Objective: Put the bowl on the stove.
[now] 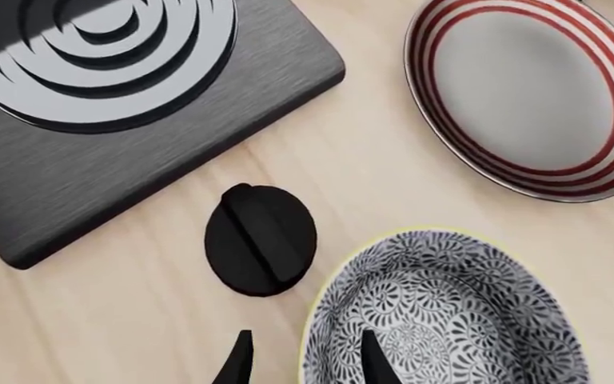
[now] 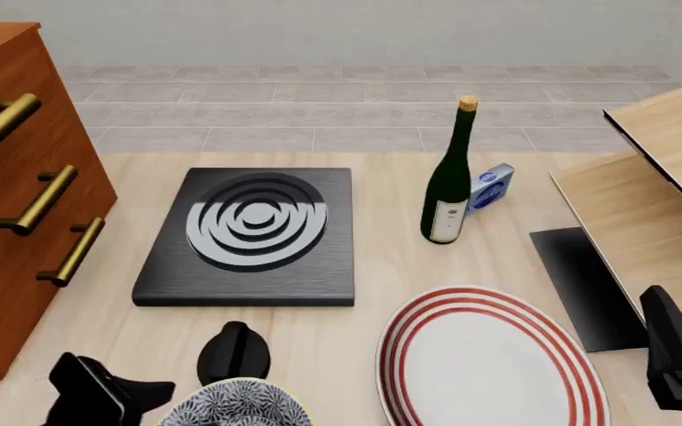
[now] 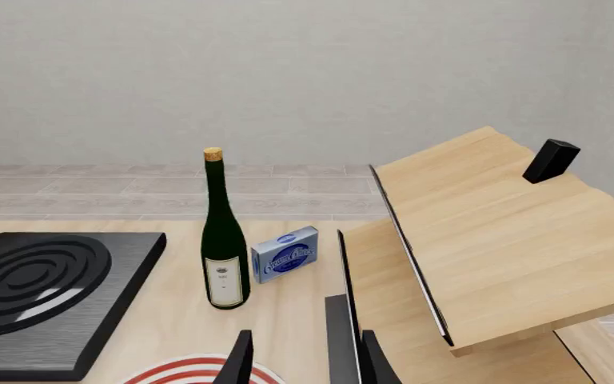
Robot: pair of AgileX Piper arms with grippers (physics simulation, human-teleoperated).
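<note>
We log the bowl (image 2: 237, 406) at the near edge of the table (image 2: 365, 266), roughly 6 o'clock in the front view, upright with its mouth facing up; being round, it has no long axis we can name. The stove (image 2: 253, 235) lies flat at about 12 o'clock from the bowl, well apart from it, its ring burner facing up and its slab running slightly longer away from us than across. A black knob (image 2: 234, 351) sits between bowl and stove, just beside the bowl rim.

In the left wrist view, the left gripper (image 1: 305, 362) is spread apart with the near bowl rim between its fingers: one finger (image 1: 376, 364) is over the patterned inside, the other is outside the rim. We cannot tell whether either touches the bowl.

The right gripper (image 3: 301, 360) hangs parted and holds nothing at about 4 o'clock in the front view, near a wooden shelf (image 2: 661, 186).

The red-striped plate (image 2: 489, 359) lies at 3 o'clock of the bowl, apart from it. A green bottle (image 2: 449, 182) stands upright at 3 o'clock of the stove, with a small blue box (image 2: 492, 186) just behind it.
</note>
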